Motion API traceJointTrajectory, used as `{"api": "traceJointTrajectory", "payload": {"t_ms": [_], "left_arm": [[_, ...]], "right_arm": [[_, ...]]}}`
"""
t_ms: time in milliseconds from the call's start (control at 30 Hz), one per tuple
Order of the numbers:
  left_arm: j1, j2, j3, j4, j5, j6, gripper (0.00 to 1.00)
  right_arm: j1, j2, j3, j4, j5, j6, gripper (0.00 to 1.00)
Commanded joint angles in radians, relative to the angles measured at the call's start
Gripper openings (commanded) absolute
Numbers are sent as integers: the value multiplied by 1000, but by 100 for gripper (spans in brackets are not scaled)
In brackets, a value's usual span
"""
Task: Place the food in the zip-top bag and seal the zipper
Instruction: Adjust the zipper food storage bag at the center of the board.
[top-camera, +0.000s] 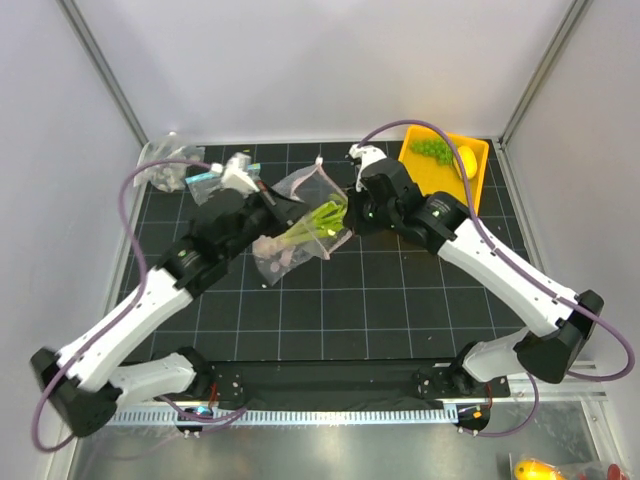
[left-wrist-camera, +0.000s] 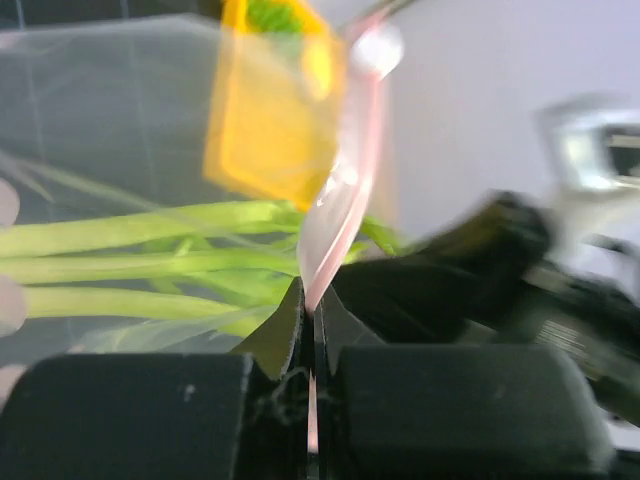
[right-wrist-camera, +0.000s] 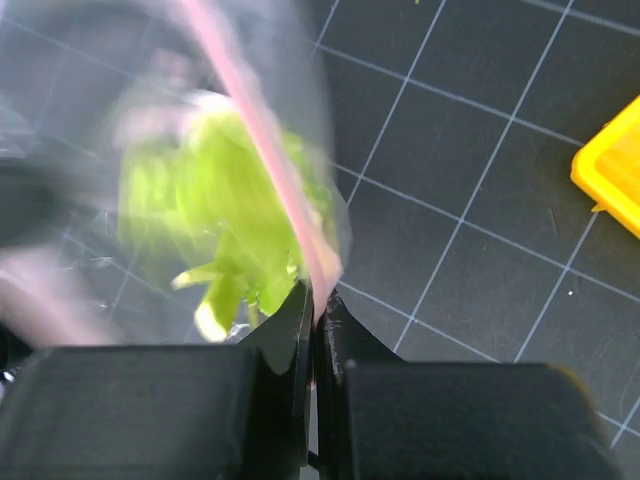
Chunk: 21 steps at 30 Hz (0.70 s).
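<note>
The clear dotted zip-top bag (top-camera: 290, 235) hangs above mid-table with the leek (top-camera: 315, 222) inside it, green leaves toward the mouth. My left gripper (top-camera: 277, 203) is shut on the pink zipper strip (left-wrist-camera: 345, 190) at the bag's left end. My right gripper (top-camera: 352, 212) is shut on the same strip (right-wrist-camera: 262, 150) at its right end. The leek's leaves show through the plastic in both wrist views (left-wrist-camera: 130, 265) (right-wrist-camera: 225, 205). The grapes (top-camera: 433, 149) and the lemon (top-camera: 466, 160) sit in a yellow tray (top-camera: 478, 173) at the back right.
A bunched clear bag (top-camera: 160, 160) and a bag with a light-blue strip (top-camera: 205, 180) lie at the back left. White walls and metal posts enclose the black gridded table (top-camera: 400, 290).
</note>
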Motion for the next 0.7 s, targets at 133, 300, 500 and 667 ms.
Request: {"api": "traceJointTrajectory", "payload": {"t_ms": [133, 300, 500, 667], "left_arm": [[4, 73, -5, 29, 21, 18, 0], [4, 30, -17, 26, -39, 34, 0], [4, 0, 18, -21, -56, 54, 0], [4, -46, 43, -63, -104, 89, 0]], "right_arm": [[-1, -124, -9, 45, 15, -19, 1], [-3, -98, -51, 73, 6, -25, 1], [-3, -96, -46, 81, -49, -11, 1], [-3, -133, -61, 91, -48, -13, 1]]}}
